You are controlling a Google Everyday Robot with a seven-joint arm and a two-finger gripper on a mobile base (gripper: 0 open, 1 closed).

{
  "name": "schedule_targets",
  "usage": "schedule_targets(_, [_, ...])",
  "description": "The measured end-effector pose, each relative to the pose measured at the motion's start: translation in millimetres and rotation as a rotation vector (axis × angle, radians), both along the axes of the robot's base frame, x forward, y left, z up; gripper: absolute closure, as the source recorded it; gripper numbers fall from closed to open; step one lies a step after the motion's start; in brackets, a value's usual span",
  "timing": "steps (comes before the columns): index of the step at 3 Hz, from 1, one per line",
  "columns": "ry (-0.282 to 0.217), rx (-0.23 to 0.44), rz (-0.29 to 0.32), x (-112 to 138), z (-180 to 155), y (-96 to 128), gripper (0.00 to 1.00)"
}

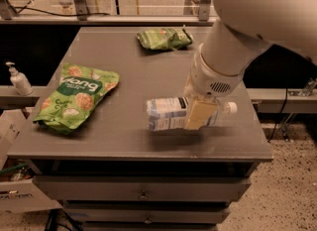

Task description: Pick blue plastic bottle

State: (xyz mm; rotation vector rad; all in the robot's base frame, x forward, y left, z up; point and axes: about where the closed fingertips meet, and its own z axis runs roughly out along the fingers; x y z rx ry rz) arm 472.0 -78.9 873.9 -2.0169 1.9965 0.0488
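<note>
The blue plastic bottle (167,114) is pale and clear, with a label carrying a dark blue panel and a white cap (230,108) pointing right. It lies level, sideways, near the front right of the grey table (124,141), and its shadow falls on the tabletop just below it. My gripper (199,113) comes down from the big white arm (233,41) and is shut on the bottle's cap-side half. One tan finger pad (197,116) covers the front of the bottle; the other finger is hidden behind it.
A large green snack bag (75,97) lies at the table's left. A smaller green bag (163,39) lies at the far middle. A white pump dispenser (19,80) stands on a ledge to the left. Drawers (143,194) sit under the tabletop.
</note>
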Motion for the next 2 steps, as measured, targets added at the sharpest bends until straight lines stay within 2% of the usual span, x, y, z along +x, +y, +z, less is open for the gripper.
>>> schedule_targets(1, [-0.005,0.105,-0.033,6.7,38.6,22.2,1.0])
schedule_targets(2, [-0.006,0.105,-0.033,6.7,38.7,22.3,1.0])
